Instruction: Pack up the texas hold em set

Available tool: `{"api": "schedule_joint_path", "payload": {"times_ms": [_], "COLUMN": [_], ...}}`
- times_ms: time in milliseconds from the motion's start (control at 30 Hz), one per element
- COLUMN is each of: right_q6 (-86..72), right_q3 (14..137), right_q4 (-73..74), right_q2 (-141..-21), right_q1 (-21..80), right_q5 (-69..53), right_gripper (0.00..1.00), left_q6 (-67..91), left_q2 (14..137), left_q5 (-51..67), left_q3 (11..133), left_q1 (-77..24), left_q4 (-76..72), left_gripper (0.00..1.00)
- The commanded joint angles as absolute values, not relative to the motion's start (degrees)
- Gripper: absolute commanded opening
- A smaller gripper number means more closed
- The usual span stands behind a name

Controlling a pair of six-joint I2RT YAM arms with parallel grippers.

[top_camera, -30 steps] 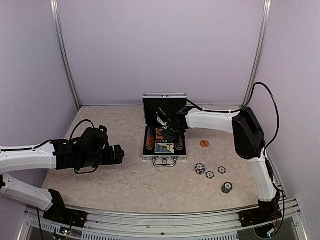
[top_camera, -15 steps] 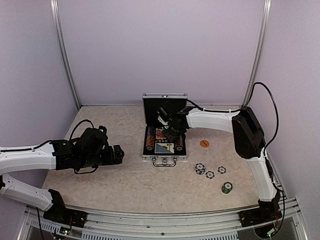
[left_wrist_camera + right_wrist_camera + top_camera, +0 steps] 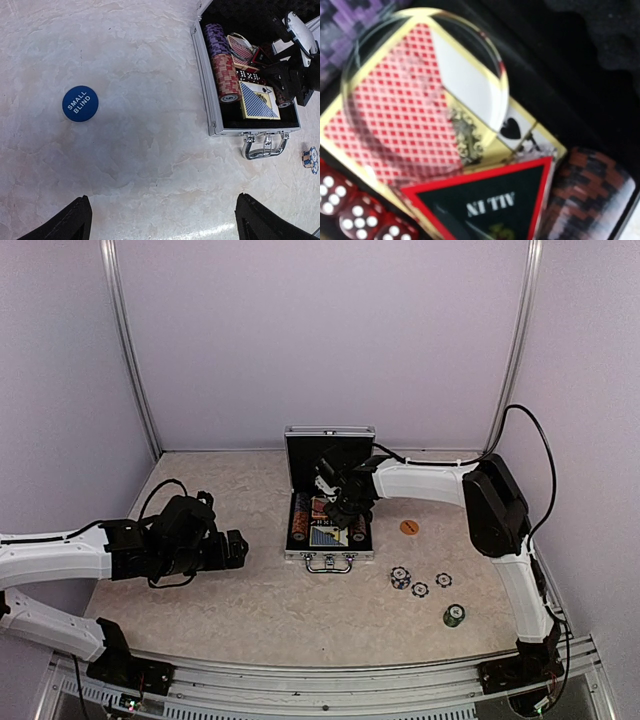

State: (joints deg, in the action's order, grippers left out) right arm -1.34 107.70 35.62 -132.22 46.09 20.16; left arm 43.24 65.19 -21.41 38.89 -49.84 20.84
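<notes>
The silver case (image 3: 296, 554) lies open at the table's middle with its black-lined lid (image 3: 330, 448) upright. In the left wrist view it holds purple chips (image 3: 216, 38), red-brown chips (image 3: 226, 76), a red deck (image 3: 239, 48), a blue deck (image 3: 260, 100) and red dice (image 3: 248, 76). My right gripper (image 3: 338, 502) hangs low inside the case. Its wrist view shows the red deck (image 3: 395, 115) under a clear round disc (image 3: 427, 75), a black "ALL IN" triangle (image 3: 490, 200) and dice (image 3: 350, 212), but no fingers. My left gripper (image 3: 165, 222) is open over bare table, left of the case.
A blue "SMALL BLIND" disc (image 3: 80, 103) lies on the table left of the case. To the case's right lie an orange disc (image 3: 409, 527), a stack of blue-white chips (image 3: 401, 577), two single ones and a stack of green chips (image 3: 454, 615). The case handle (image 3: 265, 146) points toward the arms.
My right gripper has shifted slightly over the case contents. The left arm has stayed where it was.
</notes>
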Motion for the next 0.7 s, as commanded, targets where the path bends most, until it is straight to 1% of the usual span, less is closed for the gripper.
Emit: {"api": "schedule_joint_path", "payload": {"times_ms": [0,333,667], "right_q6": [-2.35,-2.6,-3.26], "right_q3": [106.95,107.37,109.24], "right_q4": [35.24,35.86,37.34], "right_q2": [-130.36,-130.55,-131.58], "right_q1": [46.67,46.67,46.58], "right_q5": [17.66,17.1,25.28], "right_gripper": [0.46,0.46,0.47], "left_q6": [43.23,42.98,42.96], "left_q2": [64.4,64.36,64.4], "left_q5": [-21.51,-21.42,-21.29], "left_q3": [38.54,38.85,39.41], "left_q1": [-49.61,-49.66,-49.66], "left_q4": [20.22,20.27,20.39], "left_gripper": [0.99,0.99,0.99]}}
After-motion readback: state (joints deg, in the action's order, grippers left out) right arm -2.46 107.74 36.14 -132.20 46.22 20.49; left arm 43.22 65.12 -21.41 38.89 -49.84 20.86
